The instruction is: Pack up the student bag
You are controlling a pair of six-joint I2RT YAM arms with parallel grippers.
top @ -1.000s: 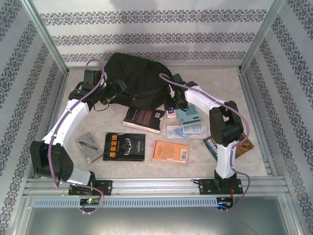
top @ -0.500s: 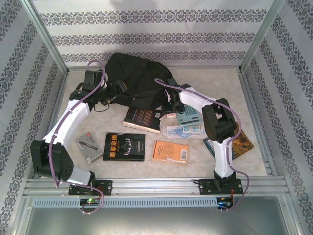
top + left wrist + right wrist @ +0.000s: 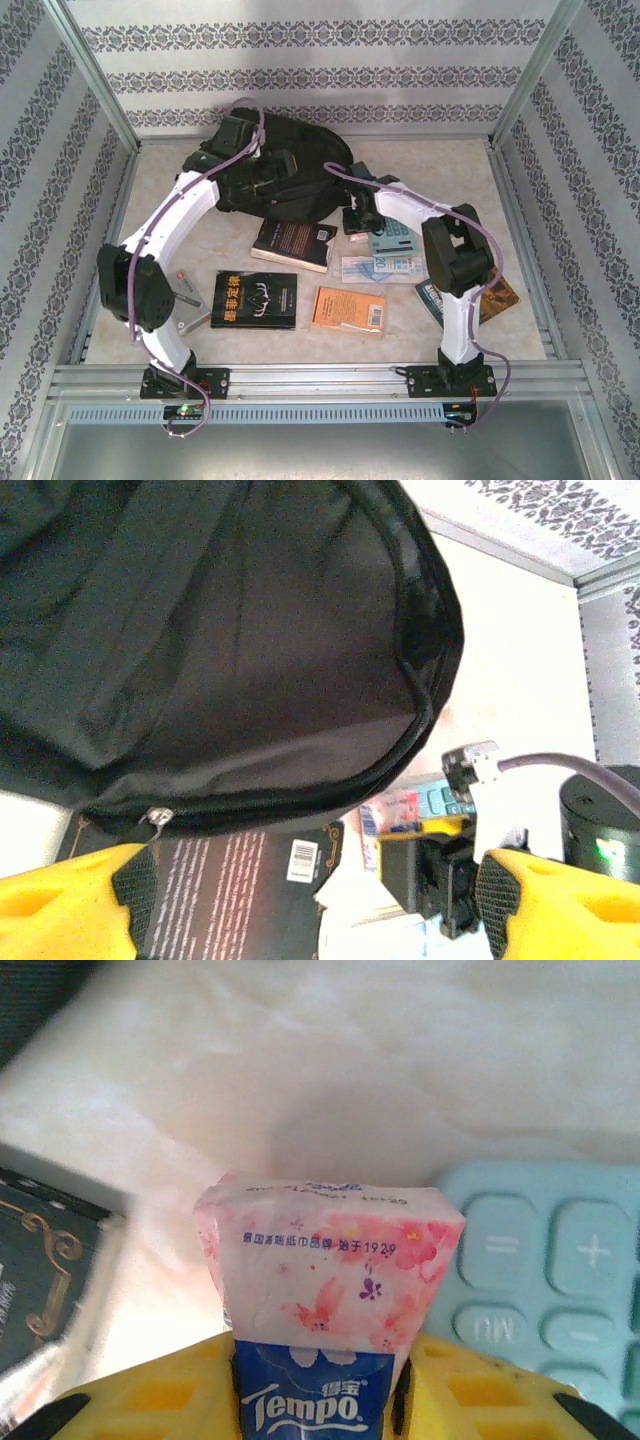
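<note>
Looking at this one, I'd say the packing has barely started. The student bag [image 3: 315, 160] lies at the far side of the bench [image 3: 450, 170], left of centre. Its main zip is open, and the left wrist view looks straight into a dark interior with nothing in it that I can make out.

The left gripper [image 3: 315, 890] hangs well above the bag with its fingers wide apart and nothing between them. My guess is it's on its way to hold the opening up.

The right gripper [image 3: 320, 1400] is down on a pink floral tissue pack [image 3: 330, 1250], just beside the teal calculator [image 3: 540, 1260]. Its fingers are pressed against both sides of the pack, so I'd call that a grip. I can't tell if the pack is off the bench yet.

Everything else is lying out on the bench:
- a dark book [image 3: 292, 243] touching the bag's near edge
- a black book with a gold title [image 3: 254, 298]
- an orange book [image 3: 349, 309]
- a pale flat packet [image 3: 385, 266] near the calculator, too small to read
- another book [image 3: 497, 297] partly hidden behind the right arm
- a small grey thing [image 3: 185, 298] by the left arm

So the tally is one item in hand, none visibly inside, and the rest to go. I'd also expect the zip to need closing at the end.
</note>
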